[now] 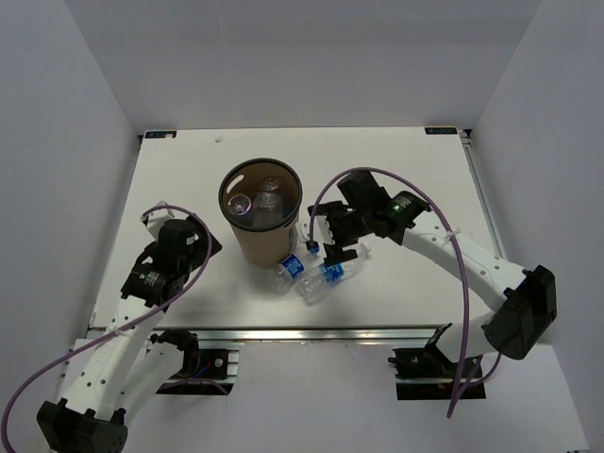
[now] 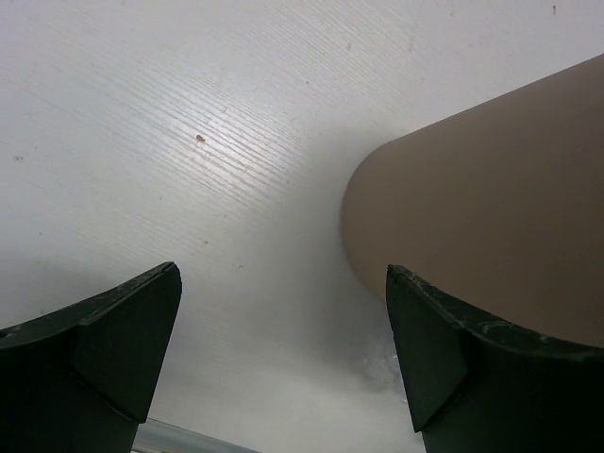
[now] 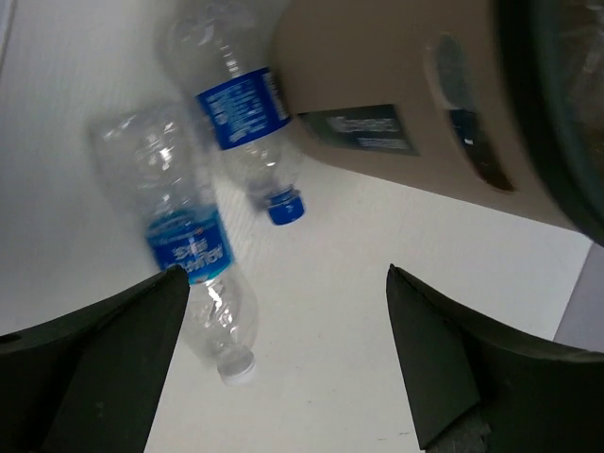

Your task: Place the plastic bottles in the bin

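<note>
– Right claw (image 3: 285, 283), its dark fingers (image 3: 94, 359) filling the bottom of its own view: spread wide, nothing between them. It hangs over the blue-cap bottle (image 3: 241, 109) and the other bottle (image 3: 189, 250).

– Where do those two lie?

– On their sides on the table (image 3: 330, 311), just beside each other at the foot of the bin (image 3: 396, 66). Blue-cap bottle is nearer the bin wall, perhaps touching it; I cannot tell. More bottles (image 1: 267, 198) are already inside the bin.

– So what could go wrong?

– Three things, I'd say. With the pair so close, a finger coming down could land on one and shove it, and a round bottle rolls. Closing near the wall could knock the bin. And thin crinkled plastic may squash and slip free on the way up, or catch the tall rim if it is carried too low.

– And the left claw (image 2: 283, 274)?

– Just as wide, empty, low at the bin's far side. A bin pushed that way might hit it.
</note>
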Controlling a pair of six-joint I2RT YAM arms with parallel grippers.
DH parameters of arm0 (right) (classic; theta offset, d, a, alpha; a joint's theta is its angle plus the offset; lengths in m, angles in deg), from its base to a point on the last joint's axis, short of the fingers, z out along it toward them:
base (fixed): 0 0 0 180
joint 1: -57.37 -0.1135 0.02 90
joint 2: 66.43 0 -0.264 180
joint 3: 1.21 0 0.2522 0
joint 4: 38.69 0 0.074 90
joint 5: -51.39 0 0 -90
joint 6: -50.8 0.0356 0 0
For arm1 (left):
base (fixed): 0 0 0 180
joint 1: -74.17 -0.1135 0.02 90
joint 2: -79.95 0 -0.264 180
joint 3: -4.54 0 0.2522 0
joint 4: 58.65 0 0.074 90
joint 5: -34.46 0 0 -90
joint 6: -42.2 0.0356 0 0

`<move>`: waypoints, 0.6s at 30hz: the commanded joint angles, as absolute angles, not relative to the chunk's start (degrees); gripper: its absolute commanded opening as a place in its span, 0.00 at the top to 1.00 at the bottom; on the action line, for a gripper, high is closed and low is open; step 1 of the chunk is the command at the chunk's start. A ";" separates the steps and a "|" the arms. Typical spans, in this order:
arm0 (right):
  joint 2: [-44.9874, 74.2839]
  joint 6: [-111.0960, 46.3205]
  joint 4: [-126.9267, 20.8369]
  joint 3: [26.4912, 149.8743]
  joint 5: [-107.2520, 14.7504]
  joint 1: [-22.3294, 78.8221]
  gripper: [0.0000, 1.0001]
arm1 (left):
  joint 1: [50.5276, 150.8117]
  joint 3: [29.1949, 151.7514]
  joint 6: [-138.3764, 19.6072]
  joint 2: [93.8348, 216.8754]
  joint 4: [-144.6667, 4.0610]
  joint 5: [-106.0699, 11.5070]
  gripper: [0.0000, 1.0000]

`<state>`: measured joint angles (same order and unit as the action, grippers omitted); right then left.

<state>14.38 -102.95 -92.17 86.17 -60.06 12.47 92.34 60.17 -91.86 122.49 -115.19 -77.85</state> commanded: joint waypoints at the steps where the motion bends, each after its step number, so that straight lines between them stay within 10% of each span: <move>1: 15.74 -121.00 -109.92 87.43 -63.21 13.95 0.11 | 92.45 63.21 -92.71 121.79 -117.14 -81.03 0.02; 18: 24.61 -124.11 -94.21 75.21 -63.13 14.57 0.11 | 92.36 70.51 -93.86 126.00 -121.98 -89.03 0.02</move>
<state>22.14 -124.87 -100.72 75.40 -61.40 14.50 92.34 68.21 -93.58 125.05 -121.70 -87.07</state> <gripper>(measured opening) 0.891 0.984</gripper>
